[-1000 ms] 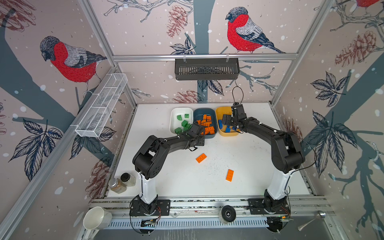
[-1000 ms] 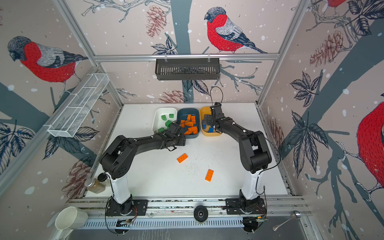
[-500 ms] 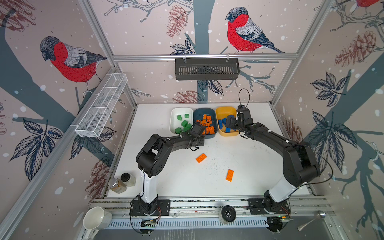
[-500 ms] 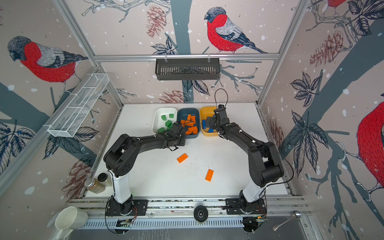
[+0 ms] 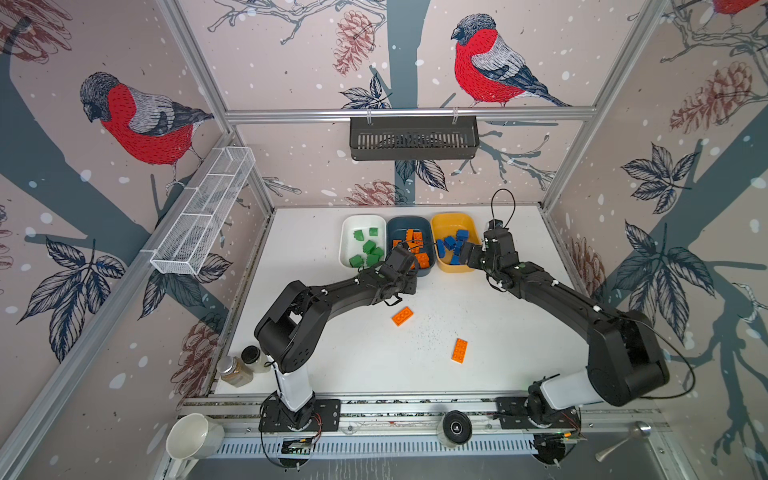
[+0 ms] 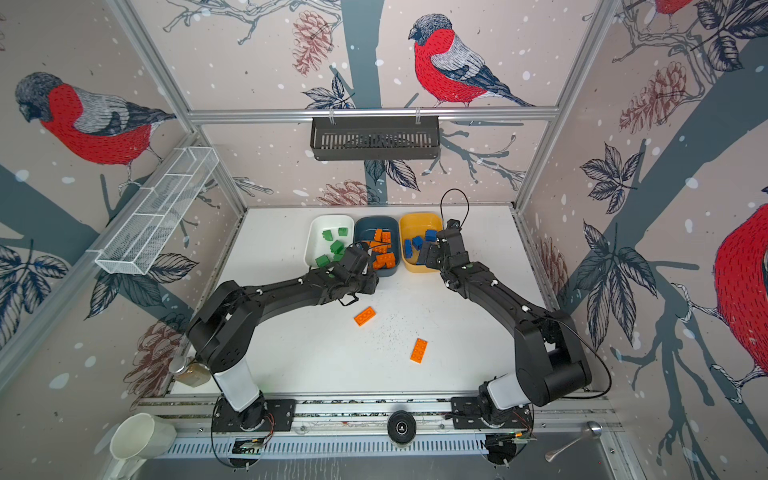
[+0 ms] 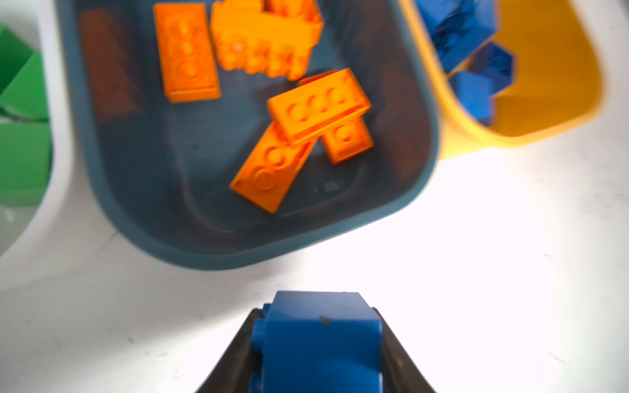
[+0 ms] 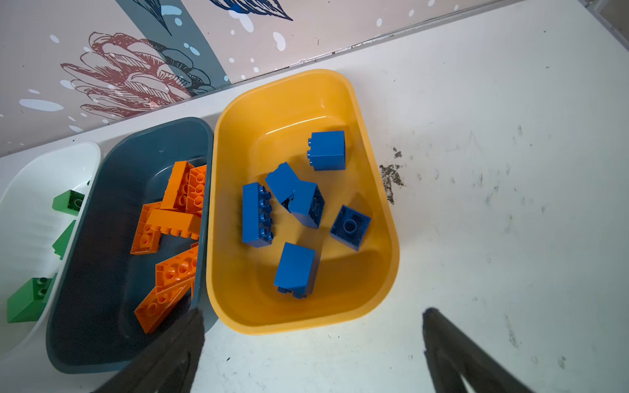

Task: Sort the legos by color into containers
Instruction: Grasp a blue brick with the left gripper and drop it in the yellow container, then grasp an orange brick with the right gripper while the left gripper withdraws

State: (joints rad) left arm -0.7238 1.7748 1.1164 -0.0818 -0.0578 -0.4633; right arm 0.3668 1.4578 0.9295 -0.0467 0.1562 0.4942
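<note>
Grip change — left tool (image 7: 319,343) now pinches blue brick (image 7: 321,326), right tool (image 8: 313,316) stays spread.

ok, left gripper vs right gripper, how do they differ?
The left gripper is shut on a blue brick; the right gripper is open and empty. The left one faces the teal tub of orange bricks; the right one faces the yellow tub of blue bricks. Shared: both sit at the tubs' near ends, above the table.
</note>
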